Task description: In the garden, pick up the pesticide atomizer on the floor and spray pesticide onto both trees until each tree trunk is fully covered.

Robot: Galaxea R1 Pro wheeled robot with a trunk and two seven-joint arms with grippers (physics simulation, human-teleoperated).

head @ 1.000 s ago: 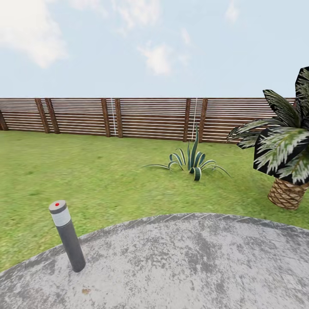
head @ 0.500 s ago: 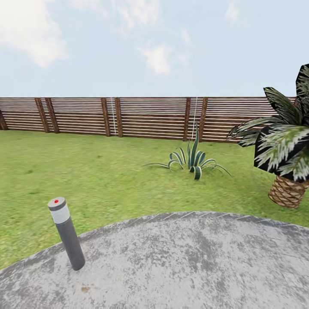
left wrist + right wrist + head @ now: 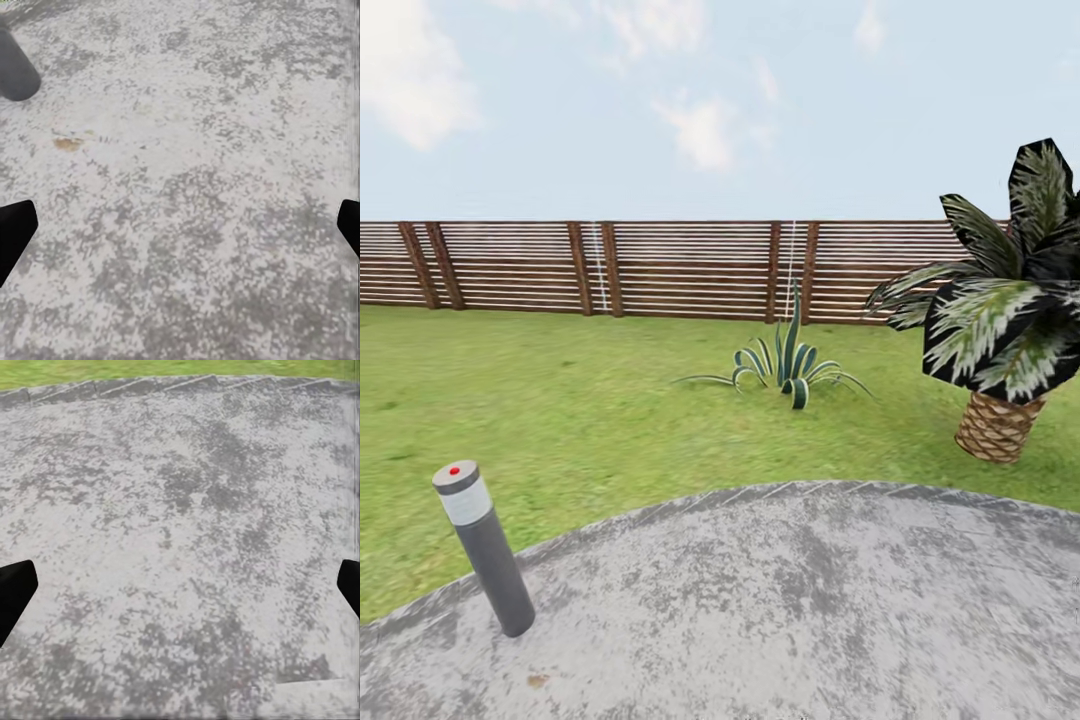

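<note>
The palm's (image 3: 1000,330) fronds are cut off at the head view's edge.

A grey bollard (image 3: 482,548) stands at the round stone paving's (image 3: 780,610) edge. Beyond the paving sit a spiky agave (image 3: 785,362) and a short palm (image 3: 1000,330).

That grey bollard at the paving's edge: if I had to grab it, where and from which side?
Probably take the grey bollard on its dark shaft, below the pale band, coming in level from the paving side with the left pincer, which is open. It is a slim round post standing roughly upright, so the fingers can close across it.
</note>
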